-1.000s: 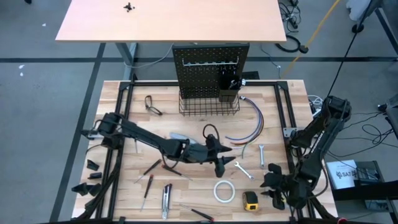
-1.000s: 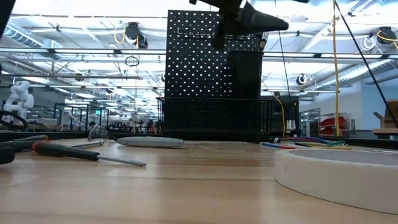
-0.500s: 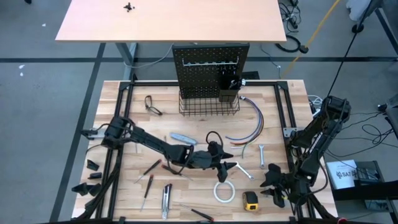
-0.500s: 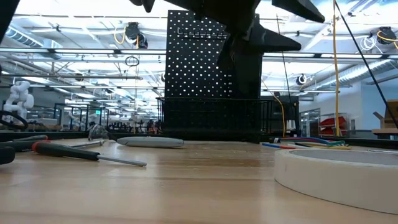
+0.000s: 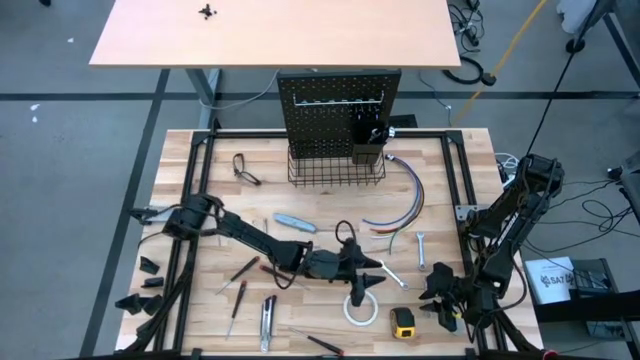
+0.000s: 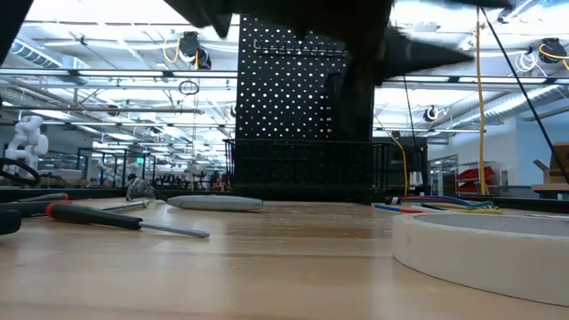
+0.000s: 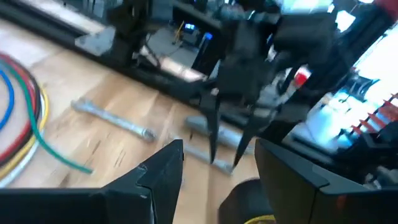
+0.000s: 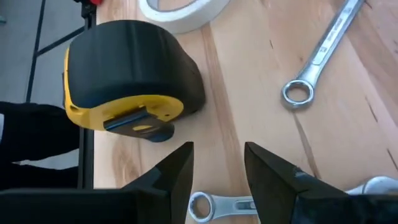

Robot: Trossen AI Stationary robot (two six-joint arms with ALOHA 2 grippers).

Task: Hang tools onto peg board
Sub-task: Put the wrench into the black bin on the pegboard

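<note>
While the right gripper (image 5: pixel 443 300) waits open and empty at the table's (image 5: pixel 200 210) right edge, the left gripper (image 5: pixel 368 278), open and empty, hovers over the tape roll (image 5: pixel 361 308).

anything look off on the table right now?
Nothing damaged or spilled. The bundle of curved coloured wires lies loose beside the upright black perforated peg board, and it is no tool. Hand tools lie scattered flat: white tape roll, yellow tape measure, silver wrenches. Left gripper hovers open over the roll.

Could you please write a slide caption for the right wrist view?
Open right gripper hovers empty over the wooden table, between a yellow-and-black tape measure and silver wrenches.
</note>
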